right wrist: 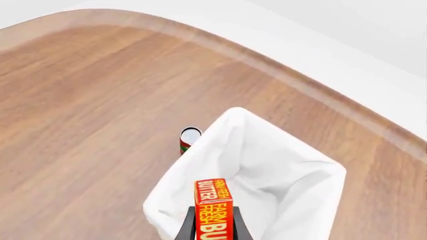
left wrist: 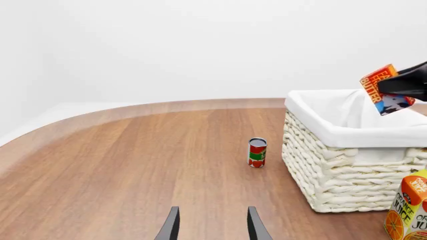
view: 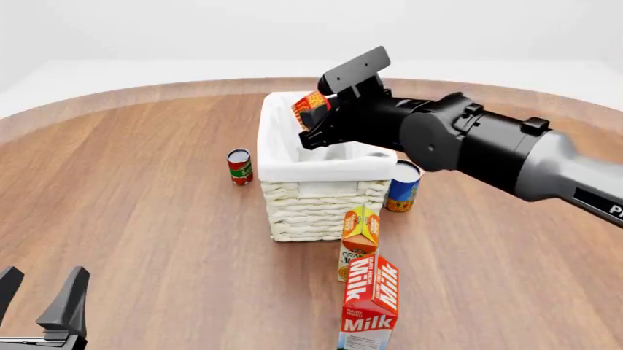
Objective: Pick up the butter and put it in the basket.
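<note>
You are looking at "FARM FRESH BUTTER" on the butter (right wrist: 213, 210). "Milk" is showing twice on the red milk carton (view: 369, 302). "ORANGE JUICE" is reading on the orange juice carton (left wrist: 408, 212). The cans' labels are staying illegible.

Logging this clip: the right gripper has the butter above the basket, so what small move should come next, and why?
Probably open the right gripper: the butter hangs over the basket opening, inside the liner rim in the right wrist view, so it should drop in.

The red-orange butter (view: 311, 108) hangs tilted above the white-lined wicker basket (view: 316, 211), toward its eleven o'clock corner.
</note>
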